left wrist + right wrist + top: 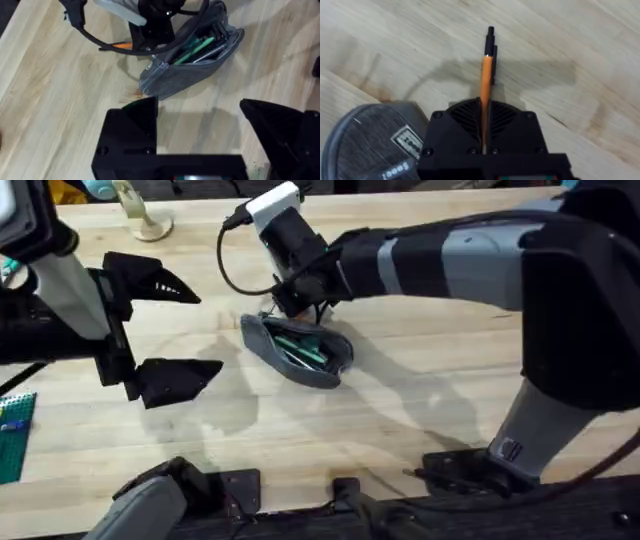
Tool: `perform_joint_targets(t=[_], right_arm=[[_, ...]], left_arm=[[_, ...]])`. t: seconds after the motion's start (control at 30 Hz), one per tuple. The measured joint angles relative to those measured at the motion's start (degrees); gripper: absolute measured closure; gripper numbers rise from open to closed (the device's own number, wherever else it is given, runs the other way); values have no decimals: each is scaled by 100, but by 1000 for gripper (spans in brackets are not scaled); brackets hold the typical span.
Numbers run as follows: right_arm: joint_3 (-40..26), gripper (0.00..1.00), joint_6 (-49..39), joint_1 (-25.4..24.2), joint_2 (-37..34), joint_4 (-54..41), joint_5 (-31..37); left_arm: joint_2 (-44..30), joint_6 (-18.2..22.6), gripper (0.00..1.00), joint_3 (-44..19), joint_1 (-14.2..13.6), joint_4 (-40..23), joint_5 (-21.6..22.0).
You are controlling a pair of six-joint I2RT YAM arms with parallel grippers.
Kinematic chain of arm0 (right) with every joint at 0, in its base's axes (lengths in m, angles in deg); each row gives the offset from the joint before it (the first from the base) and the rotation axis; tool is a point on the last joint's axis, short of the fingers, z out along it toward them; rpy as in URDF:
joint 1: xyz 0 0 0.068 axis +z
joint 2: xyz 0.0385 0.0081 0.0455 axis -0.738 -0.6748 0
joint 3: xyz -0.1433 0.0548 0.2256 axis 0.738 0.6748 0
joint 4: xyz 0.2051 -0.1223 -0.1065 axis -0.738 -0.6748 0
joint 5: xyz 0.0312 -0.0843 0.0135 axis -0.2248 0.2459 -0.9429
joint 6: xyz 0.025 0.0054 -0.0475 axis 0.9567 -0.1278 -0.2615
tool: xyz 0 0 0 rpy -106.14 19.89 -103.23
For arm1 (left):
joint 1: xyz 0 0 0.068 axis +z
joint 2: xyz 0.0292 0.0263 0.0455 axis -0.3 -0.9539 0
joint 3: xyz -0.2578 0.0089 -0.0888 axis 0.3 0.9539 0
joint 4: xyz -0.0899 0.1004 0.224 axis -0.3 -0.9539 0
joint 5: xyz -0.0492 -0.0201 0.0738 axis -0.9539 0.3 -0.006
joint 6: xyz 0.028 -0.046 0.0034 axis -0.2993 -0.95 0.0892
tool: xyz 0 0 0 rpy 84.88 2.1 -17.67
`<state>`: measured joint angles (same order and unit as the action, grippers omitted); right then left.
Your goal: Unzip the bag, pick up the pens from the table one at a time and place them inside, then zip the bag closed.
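Currently the bag (298, 350) lies unzipped mid-bench (430, 410), green pens (192, 50) inside. Right pincer (485, 107) is clenched on an orange pen (485, 80) beside the bag. Left pincer (170, 330) is released, idle. Remaining: insert pen, zip.

My right gripper (484, 131) is clamping an orange pen (485, 80); my left gripper (185, 330) is hovering with fingers spread wide.

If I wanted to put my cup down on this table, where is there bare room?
Bare wood lies on the table right of the bag, under the right arm, and in front of the bag toward the arm bases. It is crowded just behind the bag, where the right gripper holds an orange pen, and to its left by the open left gripper.
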<state>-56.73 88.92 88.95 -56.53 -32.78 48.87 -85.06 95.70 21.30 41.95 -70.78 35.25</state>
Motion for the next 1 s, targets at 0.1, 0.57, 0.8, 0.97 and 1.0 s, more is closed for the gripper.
perform_joint_targets(t=[0.1, 0.57, 0.8, 0.97, 1.0], right_arm=[[-174, 971, 0, -92, 2, -439, 16], [-344, 970, -810, -315, 1257, -1306, 59], [-370, 969, -1264, -317, 2043, -2311, -183], [-370, 969, -1591, -315, 2687, -3099, -591], [-370, 969, -1694, -315, 2848, -3270, -647]], left_arm=[[0, 0, 7, 0, 0, 0, 0], [0, 0, 7, 0, 0, 0, 0], [0, 0, 8, 0, 0, 0, 0], [0, 0, 7, 0, 0, 0, 0], [0, 0, 7, 0, 0, 0, 0]])
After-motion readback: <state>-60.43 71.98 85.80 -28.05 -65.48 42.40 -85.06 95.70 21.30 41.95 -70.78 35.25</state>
